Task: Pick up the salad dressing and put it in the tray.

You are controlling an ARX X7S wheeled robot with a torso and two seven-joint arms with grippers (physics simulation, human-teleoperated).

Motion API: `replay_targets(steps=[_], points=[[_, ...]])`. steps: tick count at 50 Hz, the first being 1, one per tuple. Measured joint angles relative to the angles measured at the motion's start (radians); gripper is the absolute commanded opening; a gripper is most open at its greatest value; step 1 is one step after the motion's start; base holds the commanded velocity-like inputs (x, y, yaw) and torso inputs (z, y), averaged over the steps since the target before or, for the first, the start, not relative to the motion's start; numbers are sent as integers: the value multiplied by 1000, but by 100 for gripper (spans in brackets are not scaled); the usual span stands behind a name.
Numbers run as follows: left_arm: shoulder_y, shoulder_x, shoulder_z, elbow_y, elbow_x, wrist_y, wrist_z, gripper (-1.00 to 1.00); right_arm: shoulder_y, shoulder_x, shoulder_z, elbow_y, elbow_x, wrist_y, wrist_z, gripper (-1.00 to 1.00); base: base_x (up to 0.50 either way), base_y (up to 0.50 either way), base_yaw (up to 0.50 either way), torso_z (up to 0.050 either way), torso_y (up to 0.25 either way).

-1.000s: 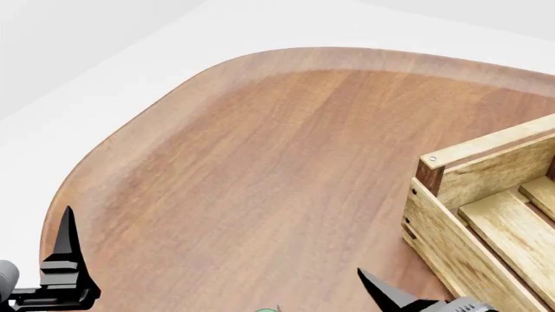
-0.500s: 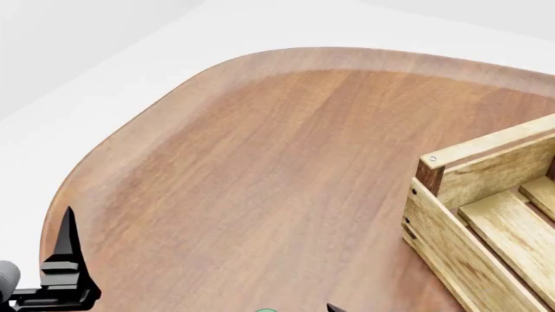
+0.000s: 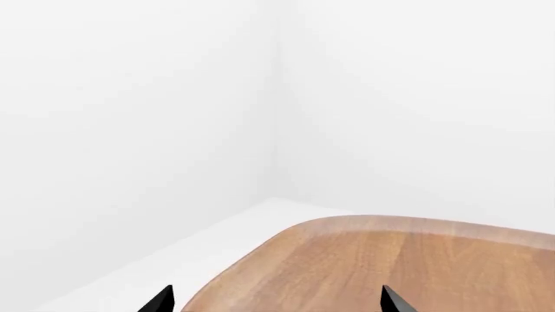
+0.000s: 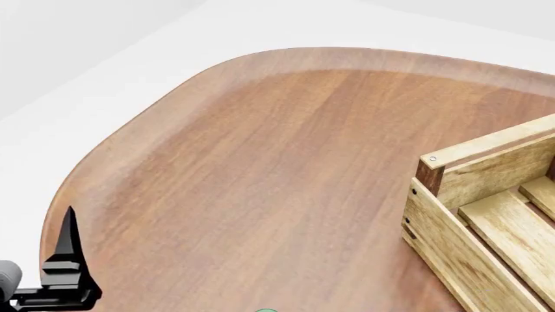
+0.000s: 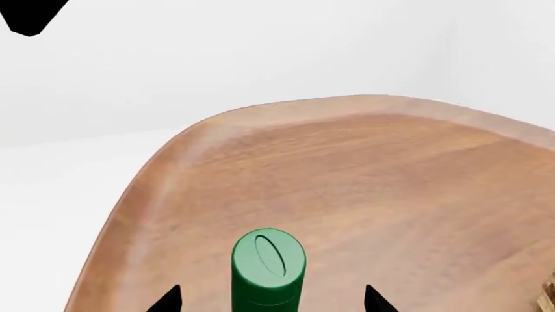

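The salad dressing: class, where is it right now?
In the right wrist view the salad dressing, with its green cap, stands on the wooden table between the right end effector's fingertips; the head view shows only a green sliver at its bottom edge.

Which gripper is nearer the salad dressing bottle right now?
Right. In its wrist view the right gripper has a fingertip on each side of the green-capped salad dressing. The left gripper sits at the table's left edge, apart from the bottle.
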Motion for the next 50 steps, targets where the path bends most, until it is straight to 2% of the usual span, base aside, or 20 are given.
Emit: replay_targets(steps=[50], points=[[1, -14, 17, -12, -7, 15, -14, 100, 196, -137, -121, 373, -46, -73, -94, 100, 0, 0, 0, 0, 0]])
